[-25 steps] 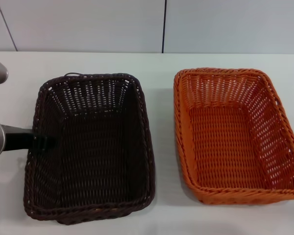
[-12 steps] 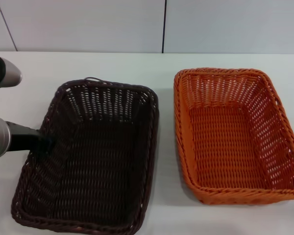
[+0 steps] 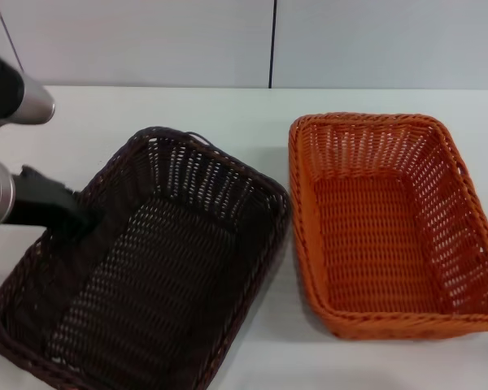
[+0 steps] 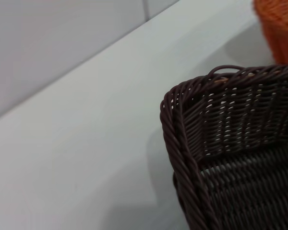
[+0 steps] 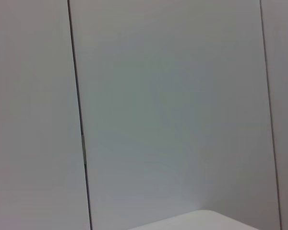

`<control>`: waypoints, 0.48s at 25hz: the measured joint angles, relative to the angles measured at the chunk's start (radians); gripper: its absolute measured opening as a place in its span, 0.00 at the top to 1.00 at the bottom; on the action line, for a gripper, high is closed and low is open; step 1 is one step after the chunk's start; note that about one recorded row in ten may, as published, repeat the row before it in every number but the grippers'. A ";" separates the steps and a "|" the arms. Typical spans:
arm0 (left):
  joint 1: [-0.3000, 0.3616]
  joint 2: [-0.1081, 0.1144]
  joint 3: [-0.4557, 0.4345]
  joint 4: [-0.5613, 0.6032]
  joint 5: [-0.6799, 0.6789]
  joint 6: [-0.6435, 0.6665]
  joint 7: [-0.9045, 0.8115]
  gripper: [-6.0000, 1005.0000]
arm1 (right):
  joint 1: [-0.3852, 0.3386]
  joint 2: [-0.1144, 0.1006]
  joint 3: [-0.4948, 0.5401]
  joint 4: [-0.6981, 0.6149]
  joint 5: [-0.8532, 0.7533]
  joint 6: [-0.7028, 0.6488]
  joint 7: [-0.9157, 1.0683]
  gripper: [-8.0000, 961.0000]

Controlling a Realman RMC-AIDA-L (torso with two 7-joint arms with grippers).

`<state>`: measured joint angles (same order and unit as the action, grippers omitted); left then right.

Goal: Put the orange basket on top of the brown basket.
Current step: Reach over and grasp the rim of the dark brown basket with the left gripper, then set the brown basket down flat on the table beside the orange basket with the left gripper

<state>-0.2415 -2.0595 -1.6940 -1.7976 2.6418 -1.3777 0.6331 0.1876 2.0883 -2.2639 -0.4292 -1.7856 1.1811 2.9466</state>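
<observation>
The brown basket [image 3: 202,184] lies skewed on the left half of the white table, its far end pointing toward the orange basket [image 3: 372,221]. The orange basket sits square on the right side, empty, a small gap away. My left gripper [image 3: 75,216] reaches in from the left and is shut on the brown basket's left wall. In the left wrist view a corner of the brown basket [image 4: 221,143] fills the lower right, with an edge of the orange basket [image 4: 278,28] behind it. My right gripper is out of view; its wrist camera faces only a wall.
The white table [image 3: 146,106] runs back to a pale panelled wall [image 3: 350,41]. The brown basket's near corner reaches the lower left edge of the head view.
The left gripper has swung the brown basket around: its far end moved right toward the orange basket and its near end moved left. The orange basket has not moved.
</observation>
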 joint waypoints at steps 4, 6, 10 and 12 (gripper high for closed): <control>-0.049 0.000 -0.018 0.011 -0.015 -0.031 0.082 0.75 | -0.003 0.001 0.000 -0.002 0.000 0.000 0.000 0.23; -0.094 -0.001 -0.020 0.028 -0.019 -0.049 0.125 0.76 | -0.004 0.002 0.000 -0.003 0.000 0.004 0.000 0.23; -0.186 -0.001 -0.016 0.108 -0.030 -0.059 0.198 0.77 | -0.012 0.003 0.000 -0.009 0.000 0.012 0.000 0.23; -0.212 -0.002 -0.014 0.139 -0.032 -0.058 0.217 0.78 | -0.015 0.003 0.000 -0.012 0.000 0.013 0.000 0.23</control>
<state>-0.4538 -2.0619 -1.7083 -1.6583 2.6097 -1.4356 0.8501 0.1728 2.0910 -2.2638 -0.4414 -1.7855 1.1940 2.9468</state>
